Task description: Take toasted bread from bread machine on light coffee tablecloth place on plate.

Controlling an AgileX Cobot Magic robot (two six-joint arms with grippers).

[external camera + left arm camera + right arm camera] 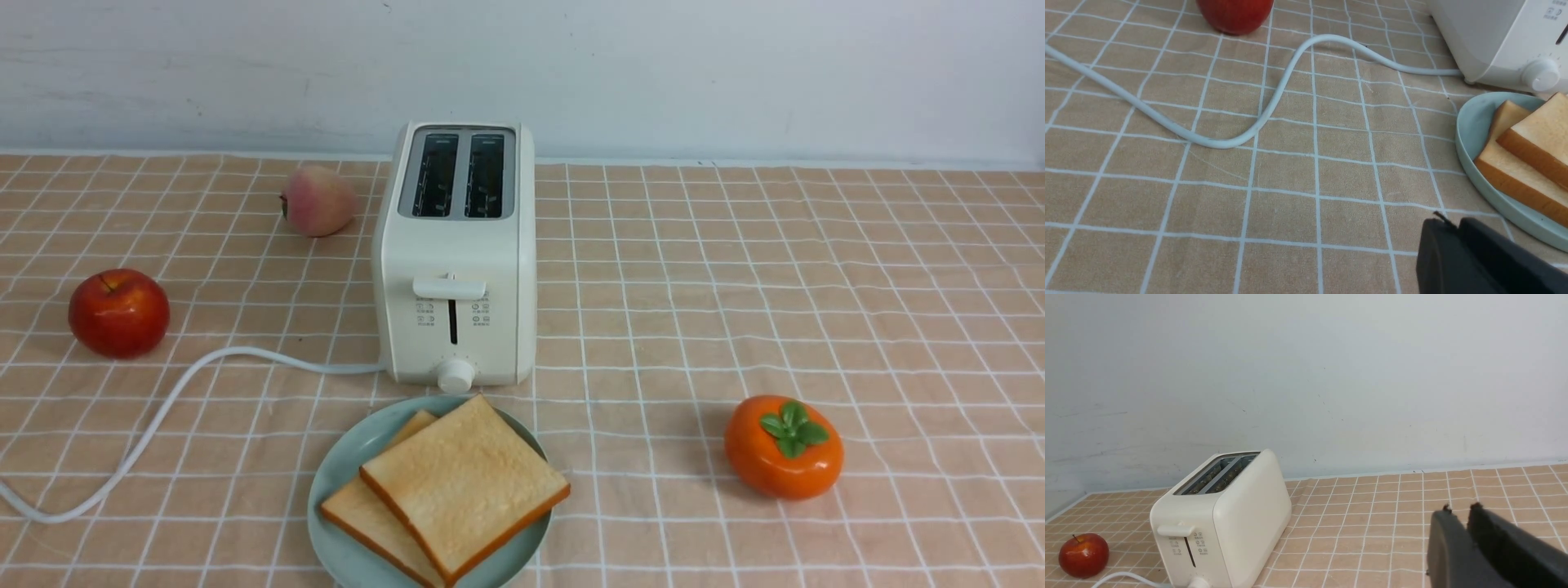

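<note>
Seeing the left gripper (1449,225) over the near side of the checked tablecloth (694,327), holding nothing visible; its jaws are closed. Finding a red apple (119,314) at far left, then a white cord (175,396) curving to the toaster (457,261), with a pink fruit (318,201) left of it. Seeing both toast slices (465,486) overlapping on the mint plate (326,482) in front, the upper overhanging the rim. Spotting an orange persimmon (784,449) farther right. Viewing the right gripper (1461,514) last, its jaws mostly closed.
</note>
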